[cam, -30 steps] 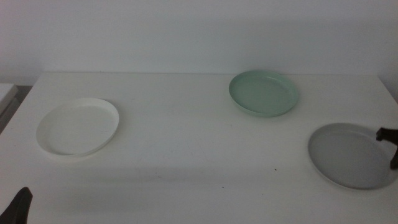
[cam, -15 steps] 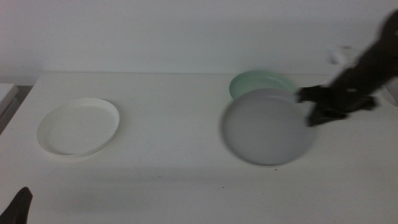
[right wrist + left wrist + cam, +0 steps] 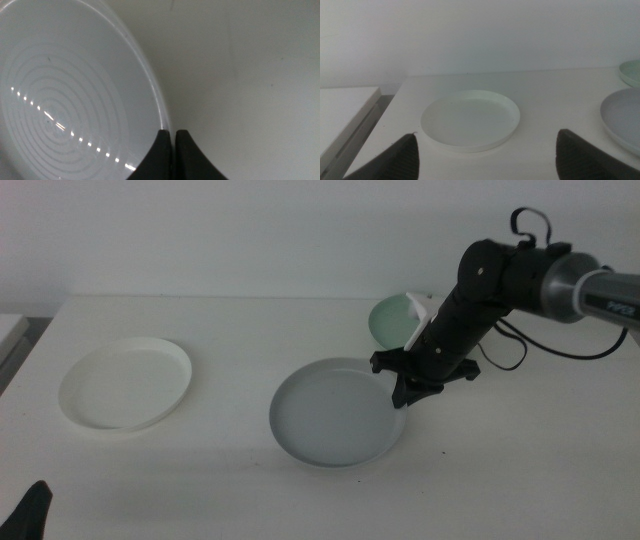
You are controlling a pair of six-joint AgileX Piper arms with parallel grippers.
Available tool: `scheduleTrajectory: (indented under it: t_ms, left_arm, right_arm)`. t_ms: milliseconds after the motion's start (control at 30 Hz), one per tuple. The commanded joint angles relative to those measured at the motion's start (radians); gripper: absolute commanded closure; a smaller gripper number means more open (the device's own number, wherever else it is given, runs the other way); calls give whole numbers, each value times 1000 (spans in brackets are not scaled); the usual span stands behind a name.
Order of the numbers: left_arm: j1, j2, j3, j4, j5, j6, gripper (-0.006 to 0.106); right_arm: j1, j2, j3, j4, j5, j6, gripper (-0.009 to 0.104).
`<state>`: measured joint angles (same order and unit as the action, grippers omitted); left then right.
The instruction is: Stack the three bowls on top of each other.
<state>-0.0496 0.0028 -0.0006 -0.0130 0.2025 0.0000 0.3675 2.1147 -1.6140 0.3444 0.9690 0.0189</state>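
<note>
The white bowl [image 3: 125, 383] sits at the table's left; it also shows in the left wrist view [image 3: 470, 119]. The mint green bowl [image 3: 388, 319] sits at the back right, mostly hidden behind the right arm; its edge shows in the left wrist view [image 3: 631, 73]. My right gripper [image 3: 403, 388] is shut on the right rim of the grey bowl [image 3: 336, 413], which is at the table's middle, between the white and green bowls. The right wrist view shows the jaws pinching that rim of the grey bowl [image 3: 70, 95]. My left gripper [image 3: 485, 160] is open and waits at the front left corner.
A white ledge [image 3: 342, 112] stands beside the table's left edge. A black cable [image 3: 520, 350] trails from the right arm over the table near the green bowl.
My right gripper took the grey bowl from the table's right side and has carried it leftward past the green bowl to the middle. The left arm has not moved.
</note>
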Motion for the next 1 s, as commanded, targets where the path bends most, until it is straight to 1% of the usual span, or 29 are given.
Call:
scheduleTrajectory:
  t_ms: [0, 133, 233, 267, 333, 400, 433, 500, 533, 567, 733, 767, 867, 900, 967]
  left_arm:
    - [1, -3, 1, -1, -13, 0, 7]
    - [1, -3, 1, -1, -13, 0, 7]
    - [1, -3, 1, -1, -13, 0, 7]
    - [1, -3, 1, -1, -13, 0, 7]
    - [1, -3, 1, -1, -13, 0, 7]
    - [1, -3, 1, -1, -13, 0, 7]
    - [1, -3, 1, -1, -13, 0, 7]
    - [1, -3, 1, -1, -13, 0, 7]
    - [1, -3, 1, -1, -13, 0, 7]
    - [1, -3, 1, -1, -13, 0, 7]
    - [1, -3, 1, -1, -13, 0, 7]
    - [1, -3, 1, -1, -13, 0, 7]
    - [1, -3, 1, -1, -13, 0, 7]
    - [1, -3, 1, -1, -13, 0, 7]
    - [1, -3, 1, -1, -13, 0, 7]
  right_arm:
    - [0, 15, -17, 2, -7, -13, 97]
    - [0, 42, -17, 7, -11, -19, 97]
    - [0, 47, -17, 4, -16, -19, 91]
    - [0, 47, -17, 3, -24, -19, 86]
    - [0, 47, -21, 3, -31, -19, 70]
    - [0, 47, -21, 3, -35, -29, 48]
    - [0, 44, -22, 3, -35, -34, 38]
    - [-5, 27, -37, -2, -11, -55, 15]
    - [-17, 14, -56, -5, 11, -65, 6]
    - [-29, 0, -81, -6, 28, -68, 2]
    - [-138, -56, -270, -41, 75, -61, 2]
    - [-161, -56, -319, -57, 75, -61, 2]
    - [-213, -15, -447, -140, 51, -19, 2]
    - [-231, 10, -486, -158, 48, -4, 3]
    - [-262, 63, -549, -156, 48, 20, 5]
